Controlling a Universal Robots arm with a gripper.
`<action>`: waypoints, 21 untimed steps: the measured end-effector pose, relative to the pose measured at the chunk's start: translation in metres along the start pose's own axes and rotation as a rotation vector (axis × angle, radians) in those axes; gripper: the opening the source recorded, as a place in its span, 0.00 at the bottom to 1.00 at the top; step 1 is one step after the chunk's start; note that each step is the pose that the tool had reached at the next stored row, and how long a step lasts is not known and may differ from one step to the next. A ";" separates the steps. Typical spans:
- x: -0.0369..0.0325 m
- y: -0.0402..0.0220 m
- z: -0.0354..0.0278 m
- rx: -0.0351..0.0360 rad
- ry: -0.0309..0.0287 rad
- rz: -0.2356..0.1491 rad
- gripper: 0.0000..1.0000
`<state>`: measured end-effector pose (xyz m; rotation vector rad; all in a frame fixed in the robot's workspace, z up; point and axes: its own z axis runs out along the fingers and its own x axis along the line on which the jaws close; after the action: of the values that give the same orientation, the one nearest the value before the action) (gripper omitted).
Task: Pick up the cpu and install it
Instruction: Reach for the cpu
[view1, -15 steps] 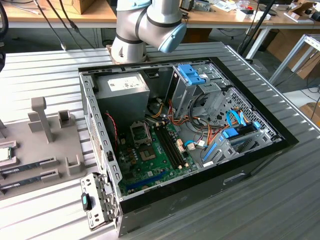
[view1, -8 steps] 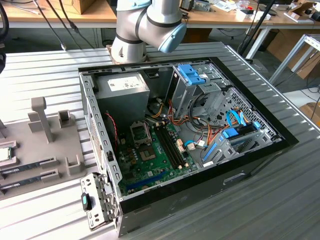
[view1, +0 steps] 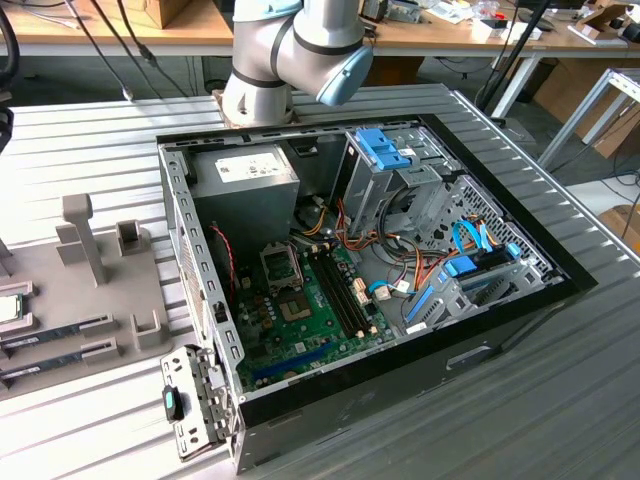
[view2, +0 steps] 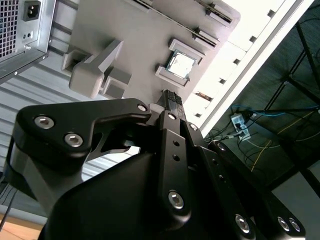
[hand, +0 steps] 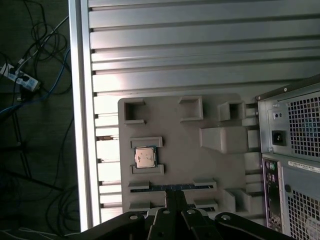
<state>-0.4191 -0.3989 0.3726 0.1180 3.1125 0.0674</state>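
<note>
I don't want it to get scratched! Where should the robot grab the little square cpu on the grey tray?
By its thin edges, coming straight down from above. The cpu lies flat, shiny top up, in the grey tray. Raised brackets hug two opposite edges, so pinching the other two, which look free, seems best.

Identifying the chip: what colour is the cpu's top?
Silver-grey cpu; best in the first wrist view.

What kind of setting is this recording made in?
Probably a robotics lab: a grey robot arm stands at an open black desktop computer case on a ribbed aluminium table, a grey moulded tray holds the small silver square cpu, and cluttered wooden desks stand behind.
</note>
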 end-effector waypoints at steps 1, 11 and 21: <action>0.0000 0.0000 0.0003 -0.0001 0.0000 0.000 0.11; 0.0002 -0.0002 0.0040 -0.0001 0.0000 0.000 0.11; 0.0003 -0.0003 0.0071 0.0000 0.0000 0.000 0.11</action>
<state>-0.4192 -0.3989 0.3655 0.1180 3.1125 0.0675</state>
